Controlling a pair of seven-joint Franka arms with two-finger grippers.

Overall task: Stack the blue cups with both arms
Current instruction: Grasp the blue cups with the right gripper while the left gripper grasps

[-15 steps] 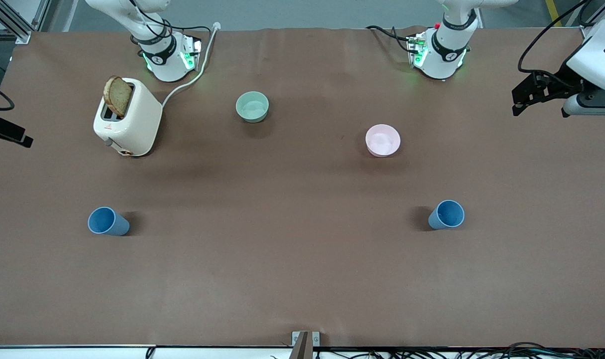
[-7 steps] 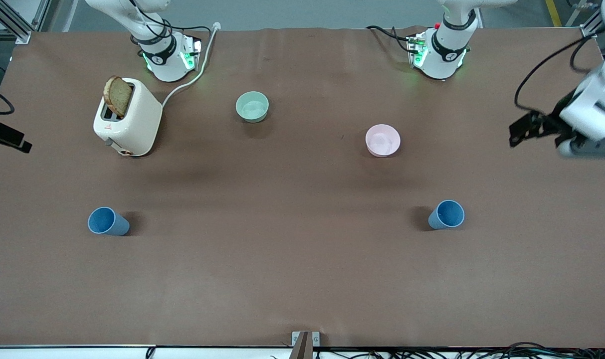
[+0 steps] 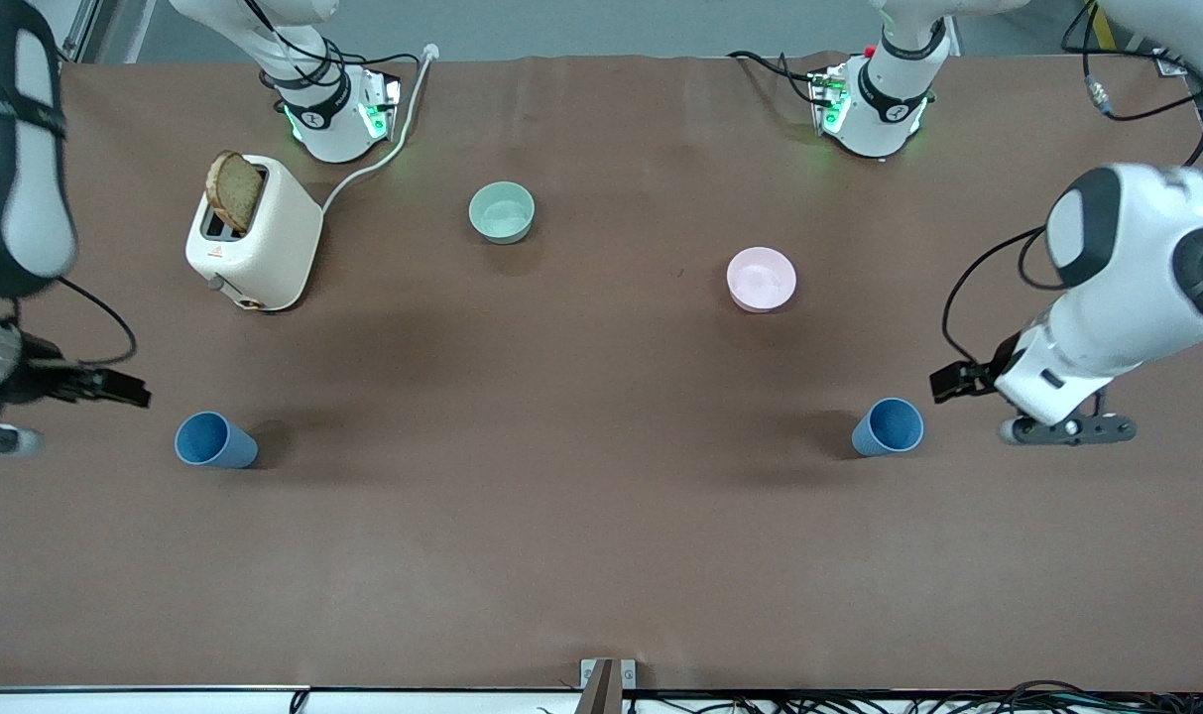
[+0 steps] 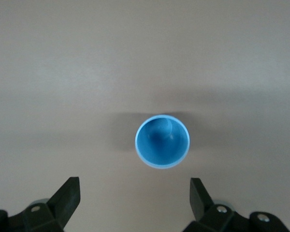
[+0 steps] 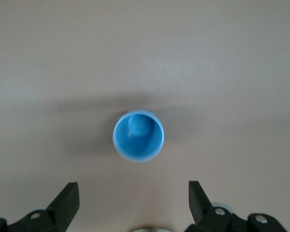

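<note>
Both arms have swung in from the frame edges: your left end effector [image 3: 943,382] and right end effector [image 3: 130,389] now hover wide open, empty, beside their cups. One blue cup [image 3: 888,427] stands lower right on the worktop [image 3: 581,516], the other blue cup [image 3: 213,441] lower left, so you're set for both grasps.

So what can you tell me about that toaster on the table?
The toaster is a cream-white, glossy two-slot model standing upright on the brown table, toward the right arm's end, near that arm's base. One browned slice of toast sticks up from a slot. A small knob shows low on its end, and a white cord trails away from it.
</note>
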